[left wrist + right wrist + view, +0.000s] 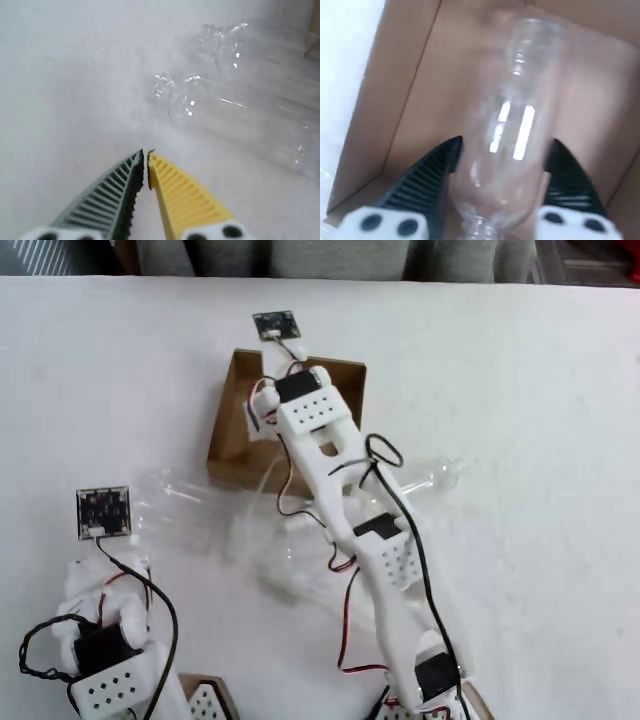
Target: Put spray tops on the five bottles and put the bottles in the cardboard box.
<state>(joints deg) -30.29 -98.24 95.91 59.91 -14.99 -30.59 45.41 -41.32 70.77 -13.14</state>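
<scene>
The cardboard box [224,425] stands at the middle back of the white table. My right arm [385,560] stretches from the front edge into it. In the right wrist view my right gripper [505,145] is shut on a clear bottle [520,120], which hangs over the box floor [405,100]. My left gripper [146,159] is shut and holds nothing, low over the table at the front left. Just beyond it lie two clear bottles [190,100] [227,37] with open necks. More clear bottles [195,508] [435,478] lie on the table in front of the box.
The left arm's forearm [100,660] sits at the front left corner. Brown cardboard pieces [212,695] show at the front edge. The white table [540,390] has open room on the right and the far left. Its back edge runs along the top.
</scene>
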